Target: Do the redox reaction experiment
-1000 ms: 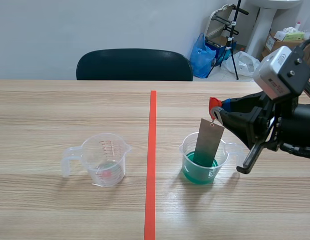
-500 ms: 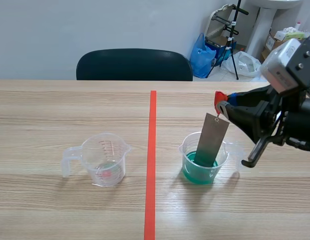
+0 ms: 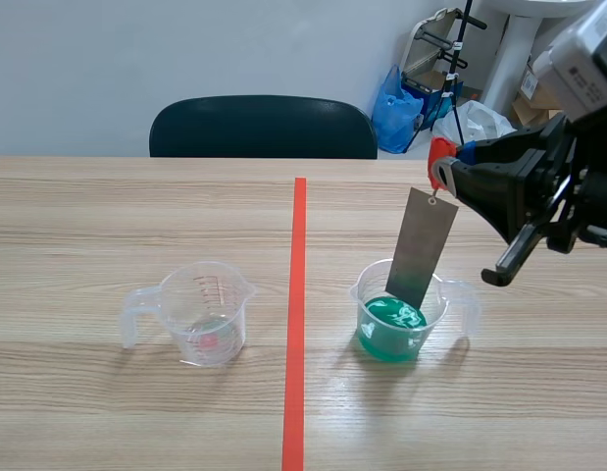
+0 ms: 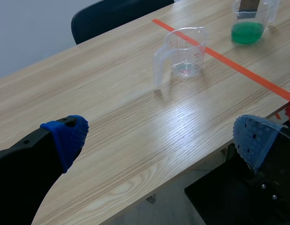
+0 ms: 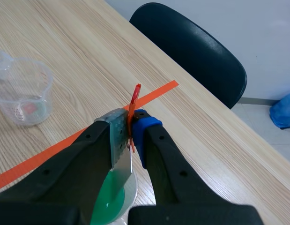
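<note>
Right gripper [image 5: 131, 126] is clamped on a red clip [image 5: 134, 96]. The metal plate [image 3: 422, 245] hangs from the clip, its lower end inside the green-liquid beaker [image 3: 374, 339], perhaps clear of the liquid. Well apart from that beaker stands a near-empty clear beaker [image 3: 207, 312]. Left gripper [image 4: 161, 136] has its fingers spread.

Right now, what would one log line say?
right gripper: shut on clip | metal plate: hanging, lower end inside green-liquid cup | left gripper: open
</note>
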Robot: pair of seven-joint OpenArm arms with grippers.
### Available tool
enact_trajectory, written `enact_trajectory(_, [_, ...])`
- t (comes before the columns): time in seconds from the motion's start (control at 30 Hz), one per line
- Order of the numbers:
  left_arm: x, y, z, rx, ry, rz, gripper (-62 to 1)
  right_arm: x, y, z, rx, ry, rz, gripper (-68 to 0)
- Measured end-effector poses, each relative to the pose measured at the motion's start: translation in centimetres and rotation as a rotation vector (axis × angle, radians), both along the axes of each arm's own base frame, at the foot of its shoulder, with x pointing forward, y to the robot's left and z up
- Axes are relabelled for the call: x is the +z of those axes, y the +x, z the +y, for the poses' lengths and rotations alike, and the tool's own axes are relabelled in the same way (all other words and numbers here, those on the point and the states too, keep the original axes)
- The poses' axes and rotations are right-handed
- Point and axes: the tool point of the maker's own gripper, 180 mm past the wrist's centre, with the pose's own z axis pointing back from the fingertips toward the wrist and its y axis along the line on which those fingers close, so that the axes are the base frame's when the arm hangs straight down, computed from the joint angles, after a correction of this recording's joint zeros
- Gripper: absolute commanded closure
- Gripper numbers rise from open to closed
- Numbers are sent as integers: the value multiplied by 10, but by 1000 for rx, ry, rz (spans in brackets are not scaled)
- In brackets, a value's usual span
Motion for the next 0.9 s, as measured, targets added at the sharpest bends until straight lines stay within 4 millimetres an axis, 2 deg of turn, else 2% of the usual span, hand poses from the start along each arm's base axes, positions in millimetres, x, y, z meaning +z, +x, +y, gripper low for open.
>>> enact_trajectory(0.33, [0, 0, 0, 0, 0, 0, -623, 32, -10, 4, 1, 18, -39, -6])
enact_trajectory(0.9, [0, 0, 0, 0, 0, 0, -623, 51, -21, 15, 20, 21, 10, -6])
